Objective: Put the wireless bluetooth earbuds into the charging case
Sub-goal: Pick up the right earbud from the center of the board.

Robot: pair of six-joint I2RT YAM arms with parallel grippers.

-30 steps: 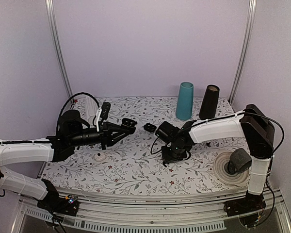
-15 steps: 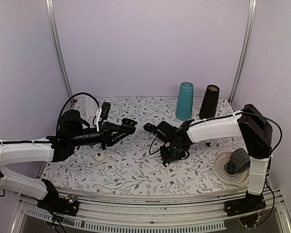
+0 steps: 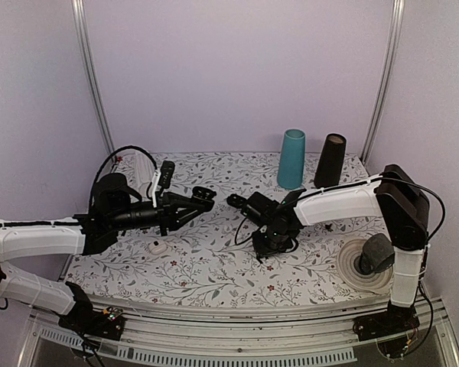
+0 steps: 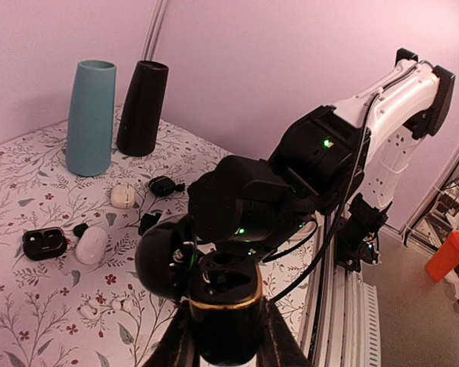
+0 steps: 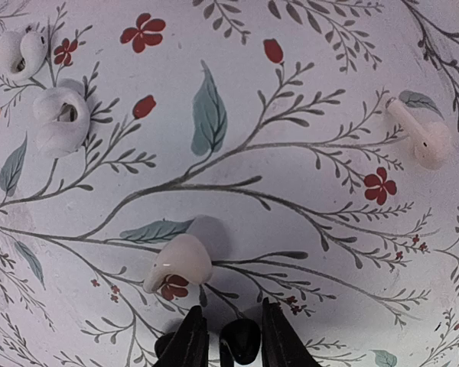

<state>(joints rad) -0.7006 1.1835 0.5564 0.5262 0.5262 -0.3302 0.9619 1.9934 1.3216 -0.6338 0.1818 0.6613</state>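
Observation:
My left gripper (image 4: 228,340) is shut on an open black charging case (image 4: 228,302), held above the table with its lid (image 4: 162,258) swung left and its wells facing up. From above, that gripper (image 3: 203,200) hangs left of centre. My right gripper (image 5: 235,336) points straight down at the cloth, and a tiny black earbud (image 5: 239,342) sits between its two fingers. The jaws stand very close on either side of it. Whether they press it does not show. From above, the right gripper (image 3: 270,246) is hidden under its wrist.
Loose white earbuds (image 5: 180,264) (image 5: 421,139) (image 5: 60,116) lie near the right gripper. Another black case (image 4: 44,243) and a white case (image 4: 92,245) rest on the floral cloth. At the back stand a teal vase (image 3: 292,158) and a black vase (image 3: 330,160). A white ring (image 3: 350,269) lies at the right.
The right arm has shifted a little to the left and its jaws have narrowed round the black earbud. The left arm and its case have stayed still.

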